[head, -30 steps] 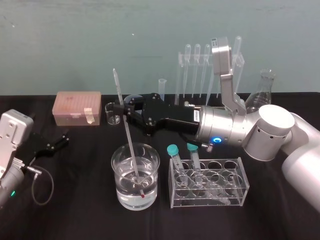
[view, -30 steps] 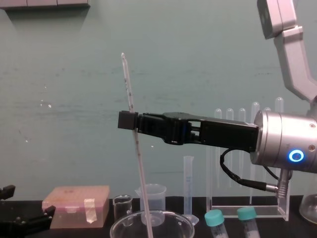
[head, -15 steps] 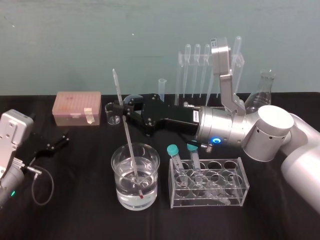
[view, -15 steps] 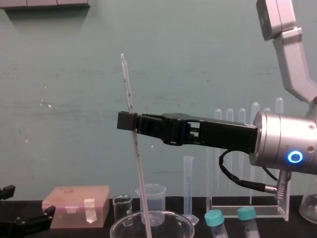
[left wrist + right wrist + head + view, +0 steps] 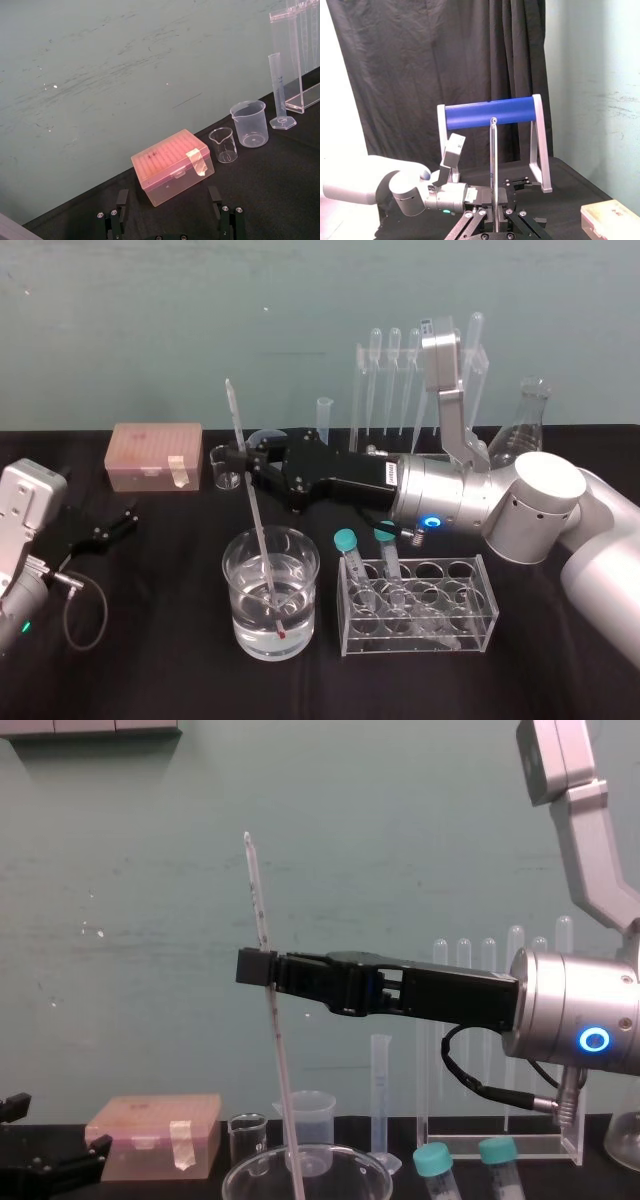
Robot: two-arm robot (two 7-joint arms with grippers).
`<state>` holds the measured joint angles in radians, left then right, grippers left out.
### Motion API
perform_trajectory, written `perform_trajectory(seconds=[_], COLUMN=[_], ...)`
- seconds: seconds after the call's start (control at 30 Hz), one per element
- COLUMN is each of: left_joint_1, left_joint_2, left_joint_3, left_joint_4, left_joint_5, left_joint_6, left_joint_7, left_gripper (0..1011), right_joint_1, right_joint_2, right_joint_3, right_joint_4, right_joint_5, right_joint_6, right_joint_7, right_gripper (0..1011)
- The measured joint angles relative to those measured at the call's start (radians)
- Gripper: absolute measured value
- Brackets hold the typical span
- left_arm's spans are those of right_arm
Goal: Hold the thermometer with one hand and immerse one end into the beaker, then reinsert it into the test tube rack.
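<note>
Where the black-clothed table [image 5: 150,660] meets the green wall, the right arm [image 5: 540,505] comes in from the right and stretches leftward above a low tube rack [image 5: 420,612] that holds two teal-capped tubes. Behind the arm, at the back of the table, stands the test tube rack [image 5: 402,390], tall and clear, with bulb-topped pipettes hanging in it. In front of the arm and just left of the low rack sits the beaker [image 5: 230,585], partly filled with clear liquid. The right gripper [image 5: 243,455] hangs above the beaker, its black jaws clamped on the thermometer [image 5: 257,515] about a third of the way down from its top. The thermometer stands almost upright, its top leaning slightly left, well apart from the test tube rack. Its red-tipped lower end is under the liquid, close to the beaker's floor; whether it touches the glass cannot be told. The left gripper [image 5: 108,528] lies low at the table's left side, in front of a pink box [image 5: 156,455], its fingers spread wide.
</note>
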<state>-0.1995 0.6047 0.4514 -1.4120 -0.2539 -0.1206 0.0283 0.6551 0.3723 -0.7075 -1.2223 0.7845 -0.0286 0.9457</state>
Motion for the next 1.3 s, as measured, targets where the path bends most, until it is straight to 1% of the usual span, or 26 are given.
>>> perform_trajectory(seconds=[1.17, 1.3], left_joint_1=[0.000, 0.000], left_joint_2=[0.000, 0.000], left_joint_3=[0.000, 0.000], left_joint_4=[0.000, 0.000], left_joint_5=[0.000, 0.000], left_joint_6=[0.000, 0.000], left_joint_7=[0.000, 0.000], left_gripper=[1008, 1008], right_joint_1=[0.000, 0.007], right_joint_2=[-0.001, 0.002], right_joint_3=[0.000, 0.004], right_joint_4=[0.002, -0.005], right_joint_5=[0.003, 0.013], right_joint_6=[0.001, 0.015], right_joint_7=[0.005, 0.005], right_gripper=[56, 56])
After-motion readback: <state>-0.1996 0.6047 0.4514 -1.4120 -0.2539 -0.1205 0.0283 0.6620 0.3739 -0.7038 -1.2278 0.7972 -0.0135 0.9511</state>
